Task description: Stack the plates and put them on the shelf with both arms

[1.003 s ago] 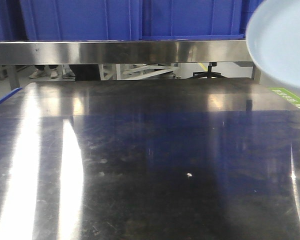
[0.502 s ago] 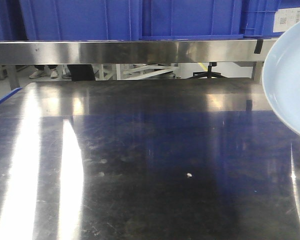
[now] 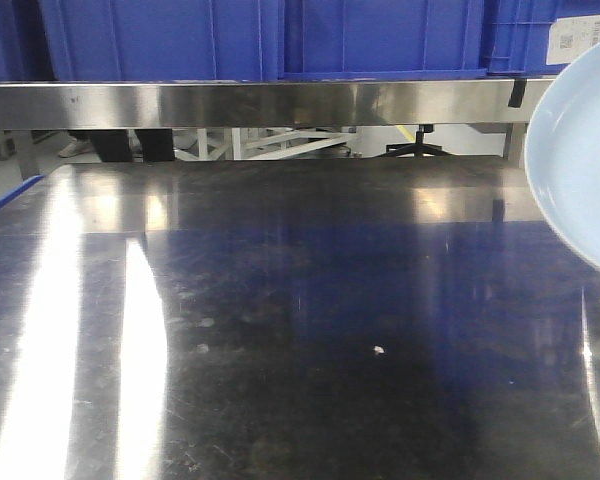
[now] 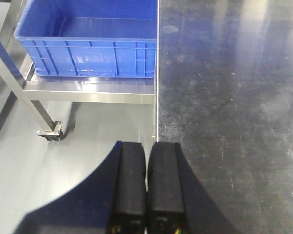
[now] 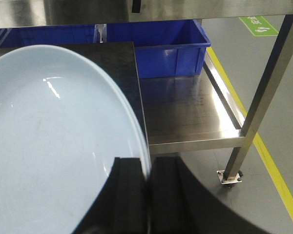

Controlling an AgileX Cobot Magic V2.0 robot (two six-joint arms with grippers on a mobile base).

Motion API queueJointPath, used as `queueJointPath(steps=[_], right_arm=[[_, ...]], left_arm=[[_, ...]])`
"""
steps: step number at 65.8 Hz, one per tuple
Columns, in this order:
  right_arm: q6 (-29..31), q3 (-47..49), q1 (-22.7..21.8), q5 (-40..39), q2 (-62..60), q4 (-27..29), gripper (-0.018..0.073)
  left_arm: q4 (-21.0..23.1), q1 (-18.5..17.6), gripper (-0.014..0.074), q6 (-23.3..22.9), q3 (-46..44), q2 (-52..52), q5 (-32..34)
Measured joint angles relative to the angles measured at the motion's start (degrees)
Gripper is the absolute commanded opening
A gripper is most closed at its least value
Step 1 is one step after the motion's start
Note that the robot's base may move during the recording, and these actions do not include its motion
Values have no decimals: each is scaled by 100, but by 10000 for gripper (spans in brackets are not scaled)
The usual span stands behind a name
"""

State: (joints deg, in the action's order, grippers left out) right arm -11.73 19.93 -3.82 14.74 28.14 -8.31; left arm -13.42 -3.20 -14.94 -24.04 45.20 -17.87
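One pale bluish-white plate (image 3: 588, 150) hangs tilted in the air at the right edge of the front view, partly cut off by the frame. The right wrist view shows this plate (image 5: 49, 136) filling the left half, with my right gripper (image 5: 147, 163) shut on its rim, one finger over the plate's face and the other behind it. My left gripper (image 4: 147, 146) is shut with nothing between its fingers. It hovers over the left edge of the dark steel table (image 4: 224, 97). Neither gripper shows in the front view.
A steel shelf rail (image 3: 280, 103) crosses the back of the table (image 3: 300, 300), with blue bins (image 3: 230, 35) standing on it. A blue crate (image 4: 93, 44) sits on a low steel rack left of the table. Another blue crate (image 5: 161, 48) and a rack leg (image 5: 263, 97) stand to the right.
Over the last second the plate slid right and a little lower, toward the frame's edge; since half a second ago it has hardly moved. A person's legs behind the table shifted left.
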Motion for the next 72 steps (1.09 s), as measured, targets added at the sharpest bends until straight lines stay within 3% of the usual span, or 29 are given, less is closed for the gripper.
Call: queueJointPath(steps=[72], right_arm=[[0, 0, 0, 10, 0, 0, 57]], left_arm=[[0, 0, 83, 0, 0, 48, 0]])
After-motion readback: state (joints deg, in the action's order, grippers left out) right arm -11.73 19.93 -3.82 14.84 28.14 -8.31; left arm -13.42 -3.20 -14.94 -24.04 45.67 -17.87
